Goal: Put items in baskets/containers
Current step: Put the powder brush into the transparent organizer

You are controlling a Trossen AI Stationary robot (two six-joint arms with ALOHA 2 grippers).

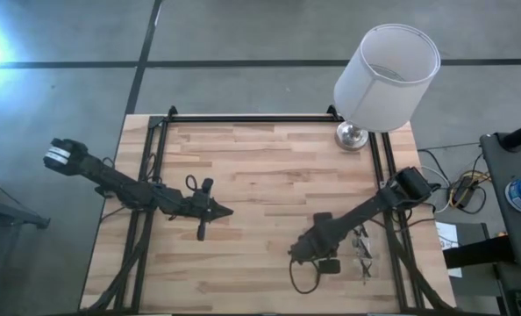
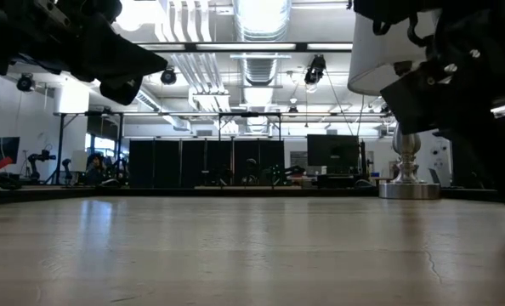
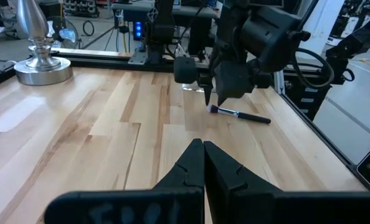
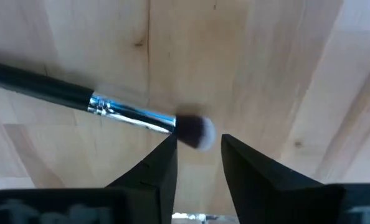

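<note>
- My right gripper points down at the table, its two fingers spread with a clear gap between them, gripping nothing.
- One brush lies flat on the wood just beyond those fingertips: dark handle, shiny metal collar, and a soft pale-tipped head directly ahead of the gap. I cannot tell whether the nearer fingertip touches the bristles.
- In the left wrist view the same brush lies beside and just below my right arm's wrist.
- The clear container lies just beside my right arm, toward the table's right rail; thin sticks show in it, but I cannot tell how many.
- My left gripper hovers above bare wood well apart from the brush, fingers pressed together, empty.
- A white cylinder on a metal base stands at the far corner, well beyond my right gripper.
</note>
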